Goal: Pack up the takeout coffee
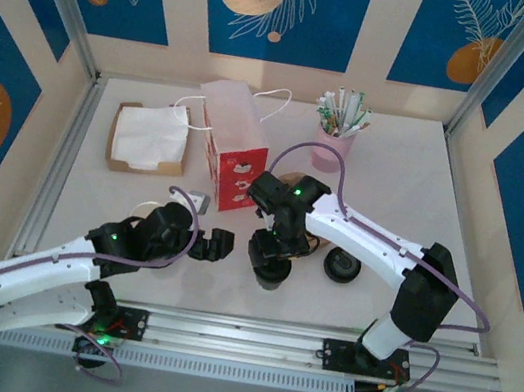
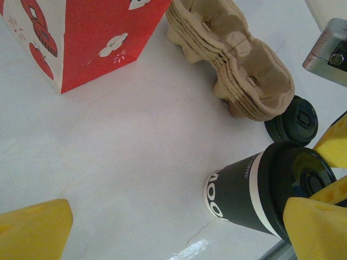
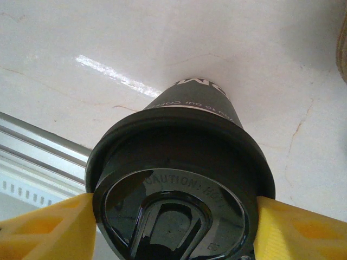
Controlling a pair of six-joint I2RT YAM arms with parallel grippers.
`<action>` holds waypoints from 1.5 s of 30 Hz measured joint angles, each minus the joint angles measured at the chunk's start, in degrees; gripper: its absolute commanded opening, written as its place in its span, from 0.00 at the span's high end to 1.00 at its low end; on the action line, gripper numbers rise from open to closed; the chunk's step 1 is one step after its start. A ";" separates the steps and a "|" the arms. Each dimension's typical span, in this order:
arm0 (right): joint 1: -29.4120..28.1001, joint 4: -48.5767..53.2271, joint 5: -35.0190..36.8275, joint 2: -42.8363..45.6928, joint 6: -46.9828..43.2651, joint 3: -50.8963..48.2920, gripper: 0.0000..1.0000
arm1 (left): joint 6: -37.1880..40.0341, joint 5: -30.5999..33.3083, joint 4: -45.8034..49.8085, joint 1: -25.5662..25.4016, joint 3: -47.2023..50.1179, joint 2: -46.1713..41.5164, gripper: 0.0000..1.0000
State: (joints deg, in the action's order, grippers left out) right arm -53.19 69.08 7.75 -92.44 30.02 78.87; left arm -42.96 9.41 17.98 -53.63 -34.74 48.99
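While its black lid bears raised "CAUTION" lettering, the dark, white-banded cup stands at lower centre of the top view, right gripper clamping its lid rim, left gripper spread wide beside it.

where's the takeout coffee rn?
Top view: the takeout coffee stands centre, near the front edge of the table, clamped by the right gripper; the loose black lid lies just right of it, the red-and-white bag behind-left.

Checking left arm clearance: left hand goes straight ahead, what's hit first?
Left hand probably meets the bare white tabletop first; farther on, the brown moulded-pulp cup-carrier stack. Depth unclear.
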 measured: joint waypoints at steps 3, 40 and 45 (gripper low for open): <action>0.02 -0.02 0.00 0.00 0.00 0.00 0.32 | 0.00 0.00 -0.04 0.00 0.00 0.35 0.00; -2.36 -1.09 4.07 2.10 3.43 -1.79 0.19 | 0.02 -1.44 -0.94 0.11 -0.02 2.27 0.00; -2.34 -0.15 4.28 2.69 3.45 0.68 0.15 | 0.02 -1.53 -1.09 0.13 -0.02 2.27 0.00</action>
State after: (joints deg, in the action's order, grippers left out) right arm -55.53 68.93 12.03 -89.76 33.47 79.55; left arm -42.94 7.88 16.88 -53.49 -34.76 51.27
